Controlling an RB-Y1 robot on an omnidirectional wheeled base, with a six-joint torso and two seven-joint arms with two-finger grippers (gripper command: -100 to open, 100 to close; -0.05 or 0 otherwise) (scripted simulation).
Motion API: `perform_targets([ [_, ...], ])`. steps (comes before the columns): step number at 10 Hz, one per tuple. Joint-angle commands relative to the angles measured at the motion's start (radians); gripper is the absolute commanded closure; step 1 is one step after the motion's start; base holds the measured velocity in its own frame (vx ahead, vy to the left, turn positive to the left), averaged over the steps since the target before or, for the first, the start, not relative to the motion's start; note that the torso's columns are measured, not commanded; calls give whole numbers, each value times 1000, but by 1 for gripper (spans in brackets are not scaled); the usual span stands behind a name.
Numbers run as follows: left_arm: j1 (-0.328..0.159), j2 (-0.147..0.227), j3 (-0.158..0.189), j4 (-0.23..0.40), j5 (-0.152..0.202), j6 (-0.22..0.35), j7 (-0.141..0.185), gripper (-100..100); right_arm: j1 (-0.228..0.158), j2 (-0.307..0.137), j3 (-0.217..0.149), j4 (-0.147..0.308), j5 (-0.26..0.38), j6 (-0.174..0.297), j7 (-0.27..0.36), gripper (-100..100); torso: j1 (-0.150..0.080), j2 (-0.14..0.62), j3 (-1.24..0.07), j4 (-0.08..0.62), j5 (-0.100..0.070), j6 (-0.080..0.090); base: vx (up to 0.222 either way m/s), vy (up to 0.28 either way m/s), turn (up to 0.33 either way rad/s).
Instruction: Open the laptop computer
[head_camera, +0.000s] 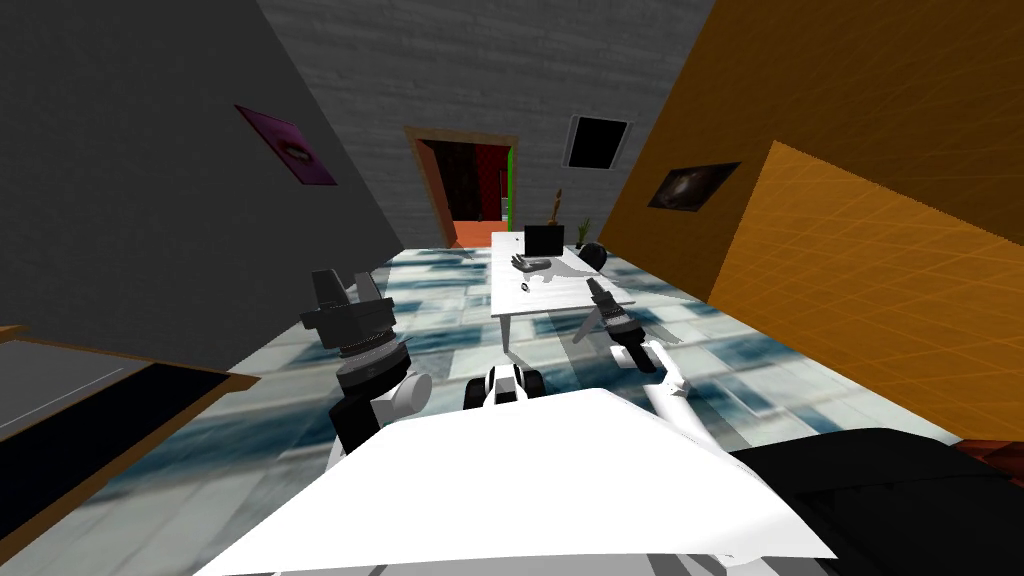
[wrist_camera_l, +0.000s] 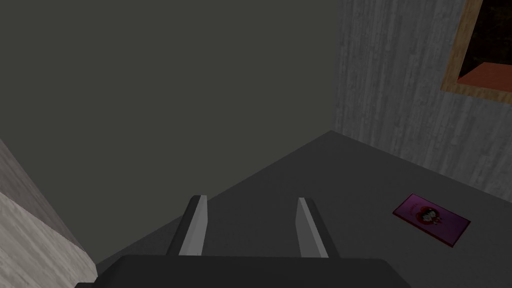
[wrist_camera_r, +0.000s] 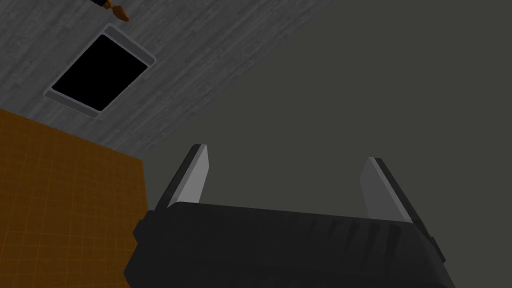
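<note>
You stand well back from a white desk (head_camera: 560, 295) that runs lengthwise away from you across the middle of a room. The floor (head_camera: 720, 345) is tiled in mottled blue and white.

The laptop (head_camera: 531, 264) seems to be the black upright rectangle around the desk's middle, though it is too small to be sure. Just in front of it a low dark grey object lies on the desk. A tiny pale object (head_camera: 526, 288) lies nearer you on the desk.

A dark grey wall on your left carries a magenta picture (head_camera: 288, 147). The pale grey far wall has an orange-framed doorway (head_camera: 468, 190) and a window (head_camera: 597, 142) that shows as a black area. The wall on your right is orange and carries a dark picture (head_camera: 692, 186). A wood-rimmed dark surface (head_camera: 100, 400) sits at your near left.

Both arms are raised in front of you, well short of the desk. The left gripper (head_camera: 343, 282) (wrist_camera_l: 252, 200) has its fingers apart, rather narrow, with nothing between them. The right gripper (head_camera: 598, 292) (wrist_camera_r: 287, 152) has its fingers spread wide and also holds nothing.
</note>
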Motion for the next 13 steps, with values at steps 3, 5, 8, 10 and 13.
perform_targets([
  [3,0,0,0,0,0,0,0,0,-36,-87,-49,120,94,-16,42,-100,1,4,2,1,0,0,54,207,-36],
  [5,0,0,0,0,0,0,0,0,-50,-127,-66,176,131,-22,59,-100,-1,2,1,1,0,0,106,219,-29],
  [8,0,0,0,0,0,0,0,0,-79,-204,-95,272,204,-35,95,-100,-2,3,2,1,0,0,114,247,-33],
  [10,0,0,0,0,0,0,0,0,-93,-253,-106,326,240,-41,114,-100,-1,5,3,1,0,0,91,208,-23],
  [13,0,0,0,0,0,0,0,0,-106,-302,-115,389,274,-47,134,-100,1,0,0,0,0,0,109,176,-17],
])
